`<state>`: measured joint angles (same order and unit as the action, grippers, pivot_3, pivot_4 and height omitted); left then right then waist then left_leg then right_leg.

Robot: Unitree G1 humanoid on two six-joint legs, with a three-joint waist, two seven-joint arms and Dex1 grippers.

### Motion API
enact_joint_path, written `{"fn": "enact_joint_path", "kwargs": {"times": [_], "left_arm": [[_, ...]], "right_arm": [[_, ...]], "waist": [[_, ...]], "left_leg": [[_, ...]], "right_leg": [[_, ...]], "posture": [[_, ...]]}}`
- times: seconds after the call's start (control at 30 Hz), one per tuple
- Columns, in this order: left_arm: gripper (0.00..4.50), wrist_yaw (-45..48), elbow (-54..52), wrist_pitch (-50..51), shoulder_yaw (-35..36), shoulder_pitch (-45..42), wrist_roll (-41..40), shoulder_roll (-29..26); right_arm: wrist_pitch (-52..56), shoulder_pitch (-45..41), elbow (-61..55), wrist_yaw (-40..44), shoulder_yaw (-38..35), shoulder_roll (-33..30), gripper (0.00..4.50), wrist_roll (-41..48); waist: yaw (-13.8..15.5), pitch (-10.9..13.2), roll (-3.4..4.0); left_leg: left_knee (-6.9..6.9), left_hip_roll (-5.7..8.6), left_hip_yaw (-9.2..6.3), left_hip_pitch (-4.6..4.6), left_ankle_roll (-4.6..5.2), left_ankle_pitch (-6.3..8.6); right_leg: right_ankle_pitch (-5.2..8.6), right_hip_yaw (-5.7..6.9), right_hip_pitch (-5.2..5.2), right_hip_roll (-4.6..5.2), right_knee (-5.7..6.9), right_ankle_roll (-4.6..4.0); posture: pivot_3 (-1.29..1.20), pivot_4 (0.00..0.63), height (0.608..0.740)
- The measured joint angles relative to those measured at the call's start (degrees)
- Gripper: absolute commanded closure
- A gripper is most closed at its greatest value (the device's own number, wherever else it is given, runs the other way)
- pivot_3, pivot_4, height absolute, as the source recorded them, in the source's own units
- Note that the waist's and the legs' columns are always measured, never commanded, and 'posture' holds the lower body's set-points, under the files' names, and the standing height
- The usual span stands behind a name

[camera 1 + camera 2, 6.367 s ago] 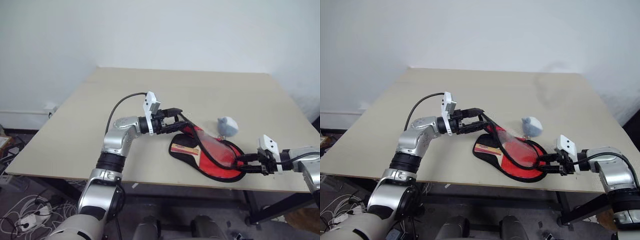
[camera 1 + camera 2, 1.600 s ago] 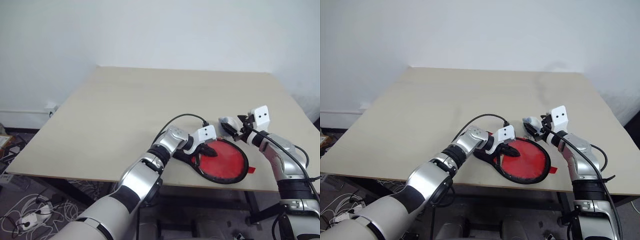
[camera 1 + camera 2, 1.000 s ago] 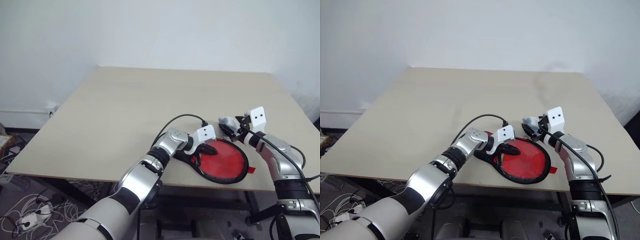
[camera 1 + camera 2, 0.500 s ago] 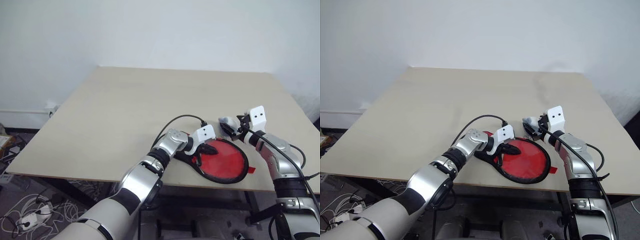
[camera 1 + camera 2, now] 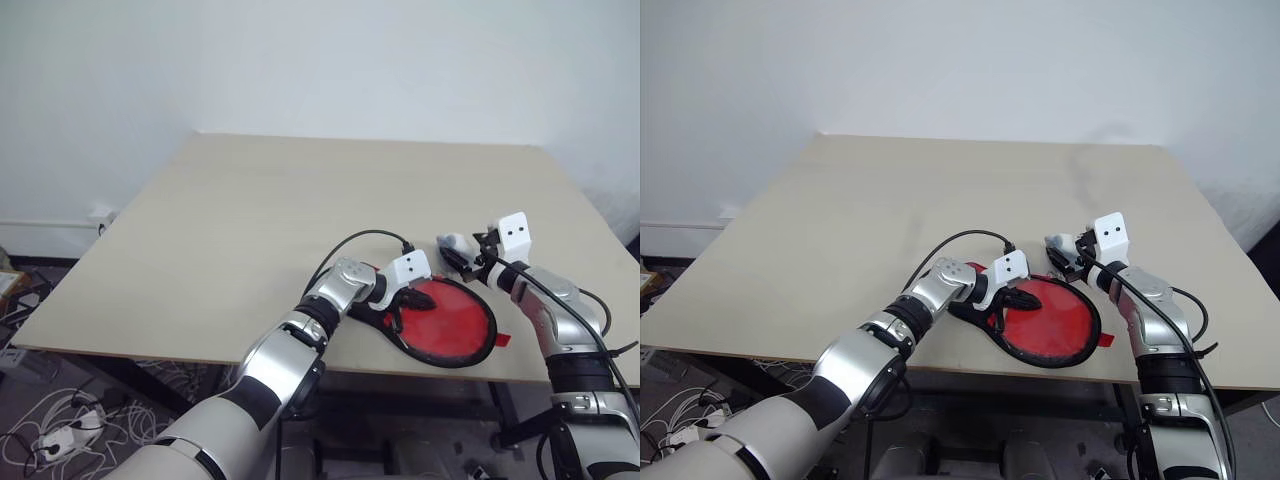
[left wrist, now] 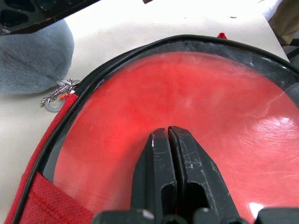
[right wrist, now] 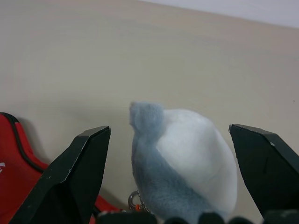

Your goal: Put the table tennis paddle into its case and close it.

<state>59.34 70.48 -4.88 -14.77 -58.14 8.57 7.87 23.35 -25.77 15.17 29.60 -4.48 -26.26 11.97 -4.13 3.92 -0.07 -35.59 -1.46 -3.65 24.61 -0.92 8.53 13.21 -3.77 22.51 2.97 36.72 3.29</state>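
Head views: the case (image 5: pixel 445 322) lies by the table's (image 5: pixel 250 220) near edge, towards its right corner, paddle presumably inside. Left wrist view: the left gripper (image 6: pixel 167 136), shut, presses the clear panel. Right wrist view: the right gripper (image 7: pixel 170 154), wide open, brackets the plush charm (image 7: pixel 182 161). Zipping seems next: pinch and pull.

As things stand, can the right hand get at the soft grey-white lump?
Probably yes. The right hand is open with the lump right between its fingers, nothing in between. The left hand is shut, pressing on the case, out of the way.
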Motion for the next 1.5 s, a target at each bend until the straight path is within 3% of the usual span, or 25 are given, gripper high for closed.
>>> {"fn": "enact_joint_path", "kwargs": {"times": [0.5, 0.83, 1.03, 1.17, 1.5], "left_arm": [[4.5, 0.17, 0.0, 0.01, -0.02, 0.0, 0.21, 0.03], [4.5, 0.08, 0.0, 0.01, -0.04, 0.0, 0.24, 0.03], [4.5, 0.08, 0.0, 0.0, -0.06, 0.0, 0.24, 0.04], [4.5, 0.1, 0.0, -0.01, -0.15, 0.0, 0.24, 0.04], [4.5, -0.04, 0.0, -0.15, -0.45, 0.0, 0.23, 0.06]], "right_arm": [[0.51, -5.66, 11.6, -3.55, 1.83, 1.34, 0.1, -3.74], [0.59, -5.64, 11.56, -3.52, 1.73, 1.34, 2.83, -3.71], [1.08, -5.49, 11.29, -3.77, 1.6, 1.34, 3.91, -3.68], [1.15, -5.05, 10.8, -3.81, 1.45, 1.34, 4.17, -3.62], [1.64, -3.87, 9.51, -4.97, 0.58, 0.59, 4.2, -3.64]], "waist": [[-0.18, -0.01, 0.02], [-0.18, -0.01, 0.02], [-0.18, -0.02, 0.02], [-0.18, -0.02, 0.03], [-0.17, -0.02, 0.03]], "left_leg": [[0.03, 0.0, -0.01, 0.0, 0.01, 0.0], [0.02, 0.0, -0.01, 0.0, 0.01, 0.0], [0.02, 0.0, -0.01, 0.0, 0.01, 0.0], [0.02, 0.01, -0.01, 0.0, 0.01, 0.0], [0.02, 0.01, -0.01, 0.0, 0.01, 0.0]], "right_leg": [[0.0, 0.0, 0.0, -0.01, 0.01, 0.0], [0.0, 0.0, 0.0, -0.01, 0.01, 0.0], [0.0, 0.0, 0.0, -0.01, 0.01, 0.0], [0.0, 0.0, 0.0, -0.01, 0.01, 0.0], [0.0, 0.0, 0.0, 0.0, 0.01, 0.0]], "posture": [[0.0, 0.0, 0.74], [0.0, 0.0, 0.74], [0.0, 0.0, 0.74], [0.0, 0.0, 0.74], [0.0, 0.0, 0.74]]}}
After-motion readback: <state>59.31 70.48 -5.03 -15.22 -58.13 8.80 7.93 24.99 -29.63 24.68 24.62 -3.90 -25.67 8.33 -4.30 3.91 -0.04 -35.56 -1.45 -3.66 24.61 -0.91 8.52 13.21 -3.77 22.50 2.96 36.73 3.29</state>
